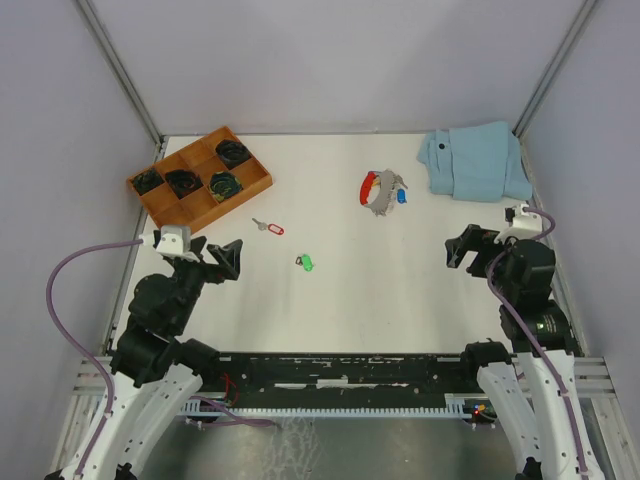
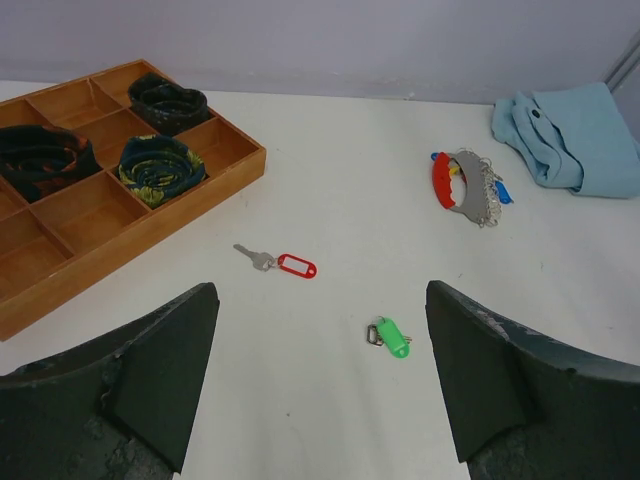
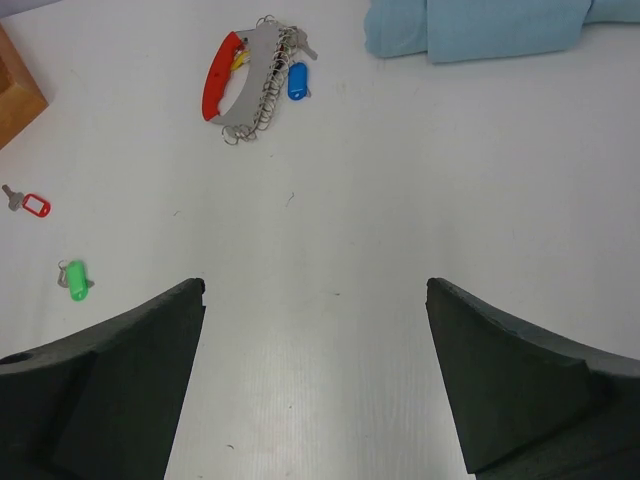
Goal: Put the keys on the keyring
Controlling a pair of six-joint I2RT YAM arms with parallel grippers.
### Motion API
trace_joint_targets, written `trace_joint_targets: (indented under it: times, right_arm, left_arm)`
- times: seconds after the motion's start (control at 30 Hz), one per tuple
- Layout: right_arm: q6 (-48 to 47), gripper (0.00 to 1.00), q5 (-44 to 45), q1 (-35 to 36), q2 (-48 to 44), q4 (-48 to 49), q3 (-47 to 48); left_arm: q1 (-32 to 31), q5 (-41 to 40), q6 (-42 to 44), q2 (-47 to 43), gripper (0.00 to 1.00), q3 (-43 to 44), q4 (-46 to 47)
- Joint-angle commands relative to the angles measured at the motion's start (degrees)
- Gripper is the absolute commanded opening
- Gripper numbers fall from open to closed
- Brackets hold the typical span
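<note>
Two keys lie on the white table: one with a red tag [image 1: 270, 228] [image 2: 285, 264] [image 3: 30, 204] and one with a green tag [image 1: 306, 262] [image 2: 391, 337] [image 3: 75, 279]. The keyring [image 1: 381, 189] [image 2: 462, 186] [image 3: 246, 80], with its red curved band, grey strap and blue tag, rests farther back toward the right. My left gripper [image 1: 228, 258] [image 2: 320, 300] hovers open at the left, short of both keys. At the right side my right gripper [image 1: 460, 248] [image 3: 315, 290] is open over bare table. Neither holds anything.
A wooden compartment tray [image 1: 255, 185] [image 2: 120, 255] at the back left holds dark coiled items with green bits [image 1: 226, 184] [image 2: 155, 165]. A folded light blue cloth [image 1: 475, 160] [image 2: 575, 135] [image 3: 480, 25] lies at the back right. Grey walls enclose the table.
</note>
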Motion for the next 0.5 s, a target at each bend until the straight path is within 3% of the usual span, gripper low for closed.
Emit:
trace_joint_targets:
  times: [0.0,0.47]
  right_arm:
    - [-0.44,1.0,0.62,-0.16,0.19,1.79,0.25]
    - [0.28,1.0,-6.25,-0.17,9.54,6.93,0.52]
  left_arm:
    - [0.28,-0.25,1.69,-0.71,0.91,-0.2,2.69]
    - [0.29,0.56,1.56,-1.02,0.91,-0.28,3.03]
